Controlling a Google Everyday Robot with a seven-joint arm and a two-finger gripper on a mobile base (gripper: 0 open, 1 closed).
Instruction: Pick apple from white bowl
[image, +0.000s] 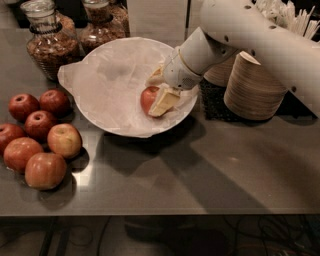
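Note:
The white bowl (107, 75) with its crumpled paper liner stands at the back middle of the table. The light orange-red apple (147, 96) lies at the bowl's right side. My gripper (154, 95) reaches down into the bowl from the right. One pale finger (163, 101) lies across the apple's front right and the other (155, 76) sits just behind it, so the fingers are closing on the apple. The apple's right half is hidden by the gripper.
Several darker red apples (40, 122) and a yellow-sided one (64, 140) lie on the table at the left. Two glass jars (50, 42) stand behind the bowl. Stacked beige disposable bowls (252, 85) stand at the right, beside a dark basket (215, 102).

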